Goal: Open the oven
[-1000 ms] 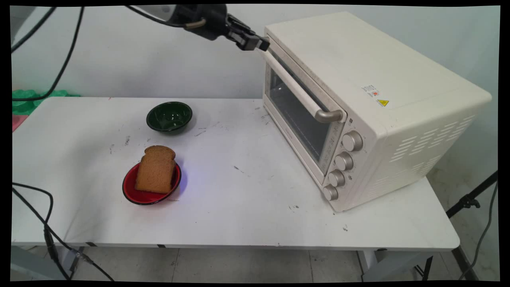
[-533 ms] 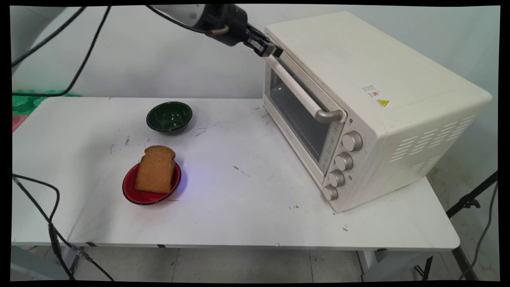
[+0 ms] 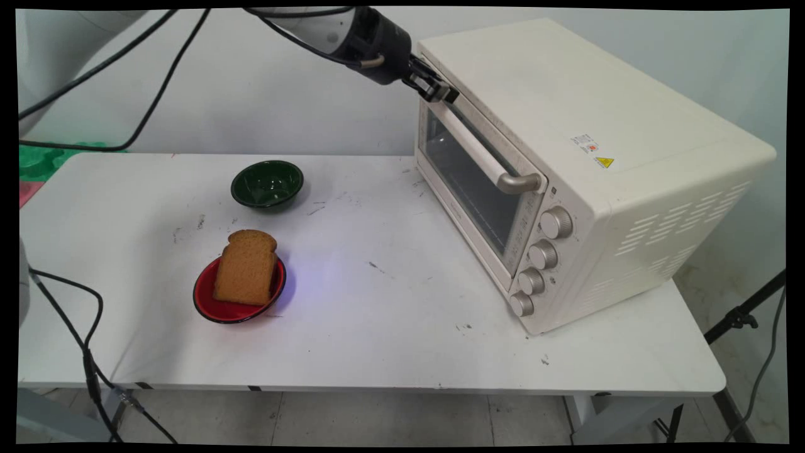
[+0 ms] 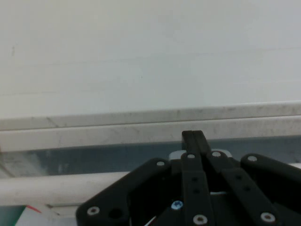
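The black claw (image 3: 443,94) sits at the top far corner of the oven (image 3: 566,157) door, its two fingers pressed together with nothing between them, tips just above the door's long rounded handle (image 3: 478,154). The oven is a boxy cream metal thing with a glass window, four round silvery knobs (image 3: 541,255) and slotted vents on its side. On the scuffed white tabletop (image 3: 377,314), well apart from the claw, a glossy dark green bowl (image 3: 267,184) stands beyond a shiny red plate (image 3: 236,302) bearing a brown, rough-crusted bread slice (image 3: 246,267).
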Controlling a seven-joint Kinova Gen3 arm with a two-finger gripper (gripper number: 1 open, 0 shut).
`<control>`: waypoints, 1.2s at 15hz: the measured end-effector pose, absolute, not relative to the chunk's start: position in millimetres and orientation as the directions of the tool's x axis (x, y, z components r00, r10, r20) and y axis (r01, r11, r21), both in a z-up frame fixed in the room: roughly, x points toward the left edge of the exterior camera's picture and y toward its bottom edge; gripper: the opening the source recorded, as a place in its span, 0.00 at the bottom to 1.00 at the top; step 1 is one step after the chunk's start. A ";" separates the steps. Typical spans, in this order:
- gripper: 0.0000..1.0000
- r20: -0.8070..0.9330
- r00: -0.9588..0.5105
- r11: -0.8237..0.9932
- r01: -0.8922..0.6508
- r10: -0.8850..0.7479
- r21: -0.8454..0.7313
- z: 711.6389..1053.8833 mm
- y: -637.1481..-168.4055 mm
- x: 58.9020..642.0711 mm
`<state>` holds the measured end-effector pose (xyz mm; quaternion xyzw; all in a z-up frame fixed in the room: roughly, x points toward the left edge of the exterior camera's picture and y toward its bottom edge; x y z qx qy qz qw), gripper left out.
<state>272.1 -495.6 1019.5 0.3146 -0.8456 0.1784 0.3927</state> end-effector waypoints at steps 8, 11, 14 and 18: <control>0.00 0.753 -0.510 0.732 -0.679 -0.416 -0.055 1008.6 -501.3 264.0; 0.00 0.743 -0.516 0.731 -0.680 -0.426 -0.054 1004.3 -499.7 263.2; 0.00 0.736 -0.518 0.727 -0.685 -0.435 -0.053 1001.5 -496.2 266.7; 0.00 0.731 -0.519 0.721 -0.691 -0.443 -0.053 998.8 -491.7 274.5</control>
